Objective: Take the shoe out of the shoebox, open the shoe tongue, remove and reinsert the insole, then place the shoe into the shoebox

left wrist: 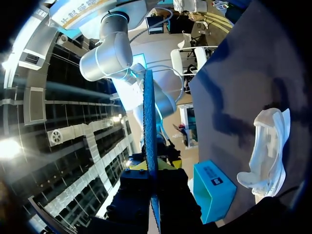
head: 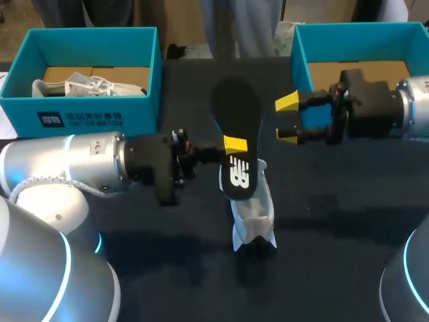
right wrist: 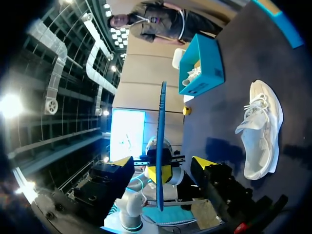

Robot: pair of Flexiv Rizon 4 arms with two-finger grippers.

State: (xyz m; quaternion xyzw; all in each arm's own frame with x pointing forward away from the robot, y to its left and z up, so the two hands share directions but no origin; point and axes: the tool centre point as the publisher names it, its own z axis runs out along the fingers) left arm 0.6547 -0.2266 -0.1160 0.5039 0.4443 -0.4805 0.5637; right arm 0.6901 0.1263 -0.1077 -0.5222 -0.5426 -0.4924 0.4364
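Spreading across the frame, a dark table (head: 335,221) carries 2 teal shoeboxes at its far edge: the left shoebox (head: 87,115) holds a white sneaker (head: 74,87) on its cardboard floor, while the right shoebox (head: 301,47) shows only a cardboard floor where the right arm does not hide it. Between the boxes and nearer the robot, a second white shoe (head: 256,216) sits on the cloth, laces up in the right wrist view (right wrist: 261,131) and well apart from either box.

The left gripper (head: 234,144) is clamped on a black insole (head: 238,111), its 2 yellow-tipped fingers pressing both faces near the logo end. The insole is held flat above the shoe; the left wrist view shows it as a thin blue-edged blade (left wrist: 150,126) running out from between the fingers, with the shoe (left wrist: 268,146) off to one side.

The right gripper (head: 289,118) hangs just beside the insole with its fingers spread wide, gripping nothing. From its own wrist, the insole (right wrist: 162,122) lines up ahead of the gap.
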